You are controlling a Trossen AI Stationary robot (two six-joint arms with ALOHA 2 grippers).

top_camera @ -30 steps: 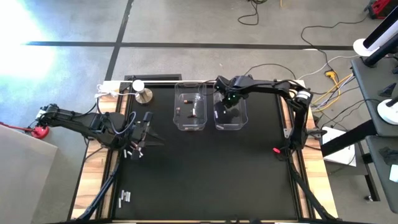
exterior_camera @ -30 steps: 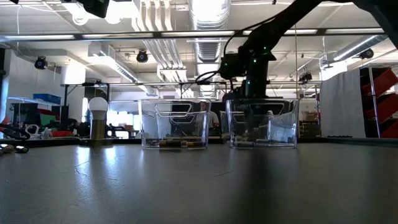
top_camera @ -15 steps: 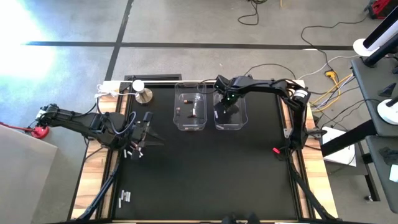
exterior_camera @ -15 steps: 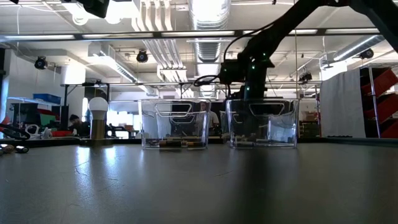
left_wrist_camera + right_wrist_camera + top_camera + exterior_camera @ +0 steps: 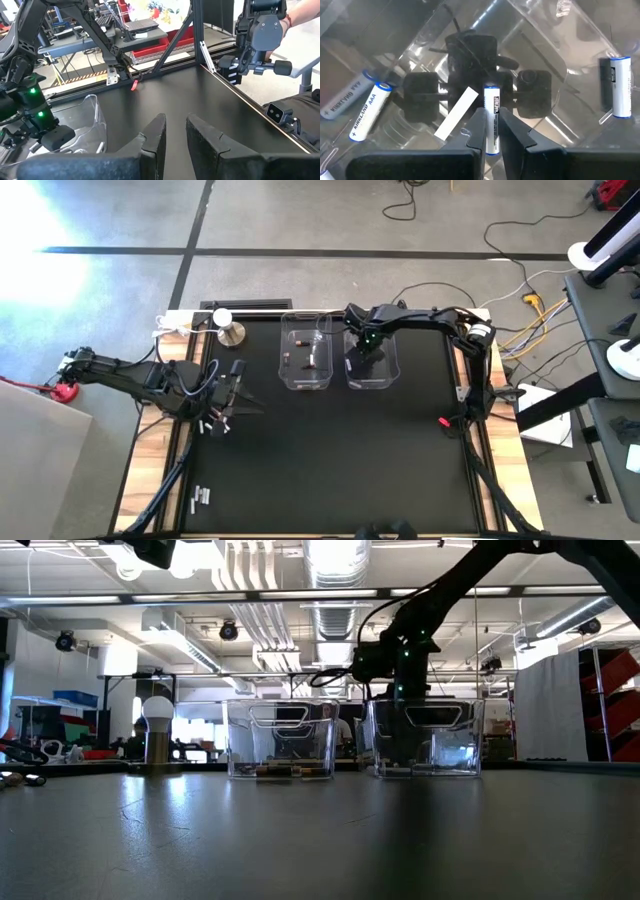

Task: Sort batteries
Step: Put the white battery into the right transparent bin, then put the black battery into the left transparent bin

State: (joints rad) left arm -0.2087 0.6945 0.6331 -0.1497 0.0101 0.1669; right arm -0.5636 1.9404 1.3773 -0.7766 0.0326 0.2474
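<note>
Right end effector (image 5: pixel 491 131) clamped on a battery (image 5: pixel 491 119), pointing down over the right bin (image 5: pixel 371 370).

Over the last second, kept about in place inside the right-hand clear plastic bin (image 5: pixel 371 361): the right end effector (image 5: pixel 367 346), with one white cylindrical battery (image 5: pixel 491 119) clamped between its fingers.
</note>
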